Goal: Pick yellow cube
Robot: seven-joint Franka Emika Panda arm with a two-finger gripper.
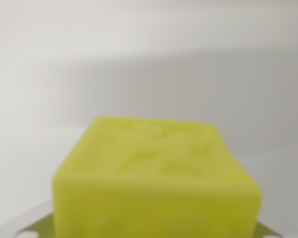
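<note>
Evidently, these notes covered a single close wrist view.

Cube: a bright yellow-green cube of soft, slightly waxy-looking material [156, 186] filled the lower middle of the wrist view, blurred by its nearness to the lens.

Cube position: it sat low and central, its top face tilted toward the camera and its front face running off the bottom edge.

Why so close: judging by how it crowded the lens and stayed centred, the cube was most likely sitting in the end effector's line of grasp, either held or about to be held.

End effector: only two pale metallic slivers showed, one at the bottom left [27, 225] and one at the bottom right corner, just beside the cube's lower edges. Whether the fingers were apart or pressed against the cube could not be told.

Background: a plain, pale grey-white surface [149, 59] lay behind, with a soft darker band across the middle; whether it was worktop or wall was unclear.

Contact with support: hidden, so it could not be said whether the cube rested on anything or hung clear.

Markings: the top face carried faint raised relief, possibly a moulded pattern, too blurred to read.

Brands and writing: none legible anywhere.
</note>
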